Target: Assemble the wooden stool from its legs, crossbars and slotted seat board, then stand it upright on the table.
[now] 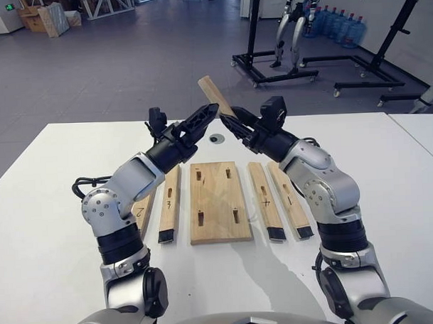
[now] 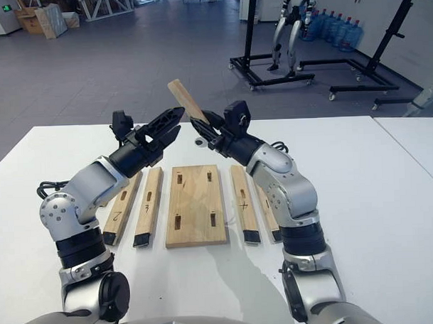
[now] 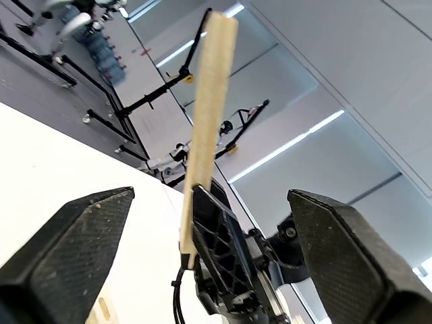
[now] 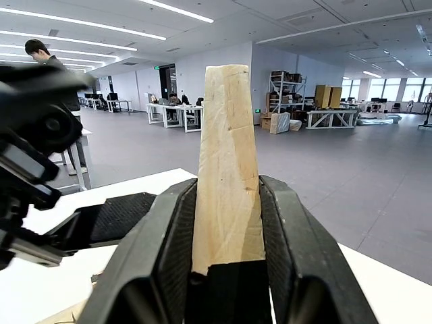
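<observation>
Right wrist view: right gripper [image 4: 228, 202] clamped on lower end of wooden bar [image 4: 229, 148]. Bar held raised, tilted, above far middle of white table [image 1: 53, 182]. Left gripper [image 1: 206, 120] just beside it, fingers spread wide, not touching bar. Slotted seat board [image 1: 218, 201] flat at table centre. Two legs [image 1: 170, 204] lie left of board, two more legs [image 1: 265, 201] right, all parallel to it.

Handwritten 2 stands on the far-left leg [image 2: 118, 214], 3 on the second leg [image 2: 148, 204]. Right of the seat board [image 2: 195, 205], the third leg [image 2: 243, 204] bears a 4-like cross, the outermost right leg [image 1: 290, 200] a 1-like stroke.
</observation>
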Available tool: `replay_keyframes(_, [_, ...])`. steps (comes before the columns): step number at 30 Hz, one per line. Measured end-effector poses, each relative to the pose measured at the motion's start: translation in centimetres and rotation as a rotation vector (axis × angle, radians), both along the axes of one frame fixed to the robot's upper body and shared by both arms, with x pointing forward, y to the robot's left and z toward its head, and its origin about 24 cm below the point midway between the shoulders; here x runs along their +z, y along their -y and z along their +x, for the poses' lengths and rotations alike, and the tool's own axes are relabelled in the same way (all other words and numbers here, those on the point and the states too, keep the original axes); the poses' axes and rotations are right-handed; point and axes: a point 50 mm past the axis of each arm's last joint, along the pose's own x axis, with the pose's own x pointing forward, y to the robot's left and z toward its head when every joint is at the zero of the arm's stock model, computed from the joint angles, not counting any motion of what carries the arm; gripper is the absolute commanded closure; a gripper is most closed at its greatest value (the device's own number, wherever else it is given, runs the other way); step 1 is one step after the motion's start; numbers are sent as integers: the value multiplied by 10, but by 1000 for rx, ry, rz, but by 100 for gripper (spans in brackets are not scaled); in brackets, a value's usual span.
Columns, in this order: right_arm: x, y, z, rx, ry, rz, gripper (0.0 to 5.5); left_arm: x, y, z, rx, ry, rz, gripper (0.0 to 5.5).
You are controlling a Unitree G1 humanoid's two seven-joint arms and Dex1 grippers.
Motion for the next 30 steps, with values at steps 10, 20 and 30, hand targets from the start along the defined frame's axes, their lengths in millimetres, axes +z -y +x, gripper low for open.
replay_keyframes(10, [-15,-12,-16,101,-1,-63,421,9,-3,6,24,4,-24,132])
replay_keyframes(20, [-17,-21,-22,137,7,-75,421,13,7,9,18,-4,-23,178])
replay_keyframes(30, [-17,-21,-22,121,7,-67,421,7,2,14,51,-47,-16,330])
